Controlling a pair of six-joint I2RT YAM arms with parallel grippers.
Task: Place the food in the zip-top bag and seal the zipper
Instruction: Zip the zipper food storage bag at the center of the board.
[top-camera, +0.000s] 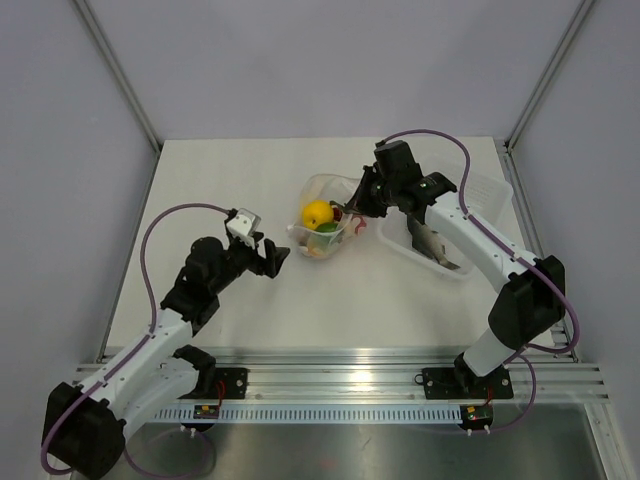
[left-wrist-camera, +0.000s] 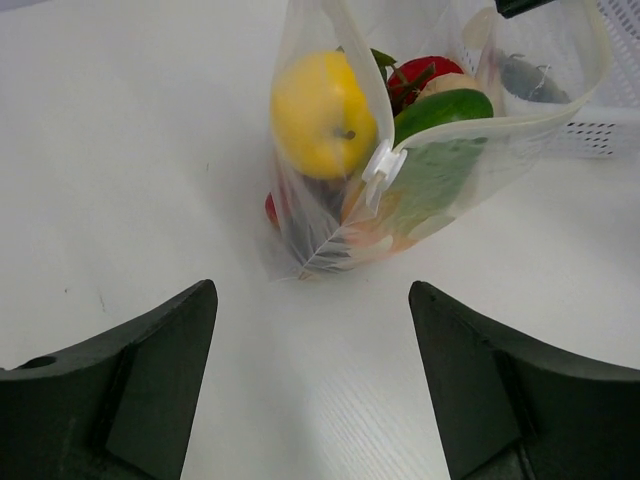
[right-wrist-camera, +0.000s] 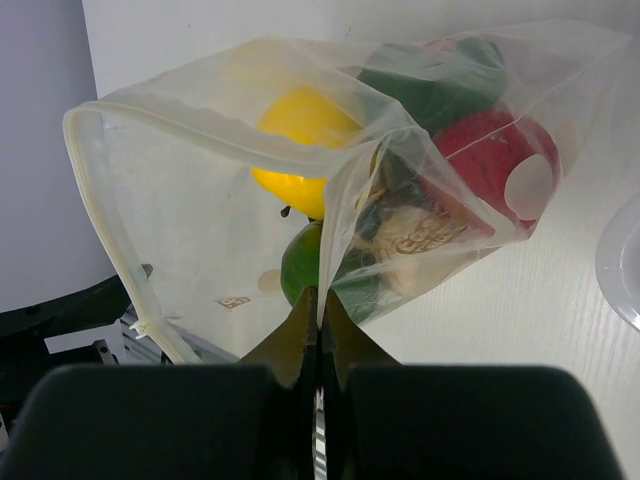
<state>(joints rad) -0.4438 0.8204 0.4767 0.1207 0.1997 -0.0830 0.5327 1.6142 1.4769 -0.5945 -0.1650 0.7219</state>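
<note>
The zip-top bag (top-camera: 325, 222) stands mid-table with its mouth open, holding the food: a yellow lemon-like ball (top-camera: 317, 213), a green piece (left-wrist-camera: 440, 108) and red pieces (right-wrist-camera: 495, 150). My right gripper (right-wrist-camera: 320, 305) is shut on the bag's mouth edge and holds it up; it also shows in the top view (top-camera: 352, 212). The pale zipper strip (right-wrist-camera: 105, 220) curves round the open mouth, with a white slider (left-wrist-camera: 381, 163) at one end. My left gripper (top-camera: 272, 256) is open and empty, high over the table just left of the bag (left-wrist-camera: 400, 190).
A rigid clear plastic tub (top-camera: 455, 232) lies at the right under my right arm, with a dark item inside. Grey walls and metal posts close in the table. A rail runs along the near edge (top-camera: 340, 372).
</note>
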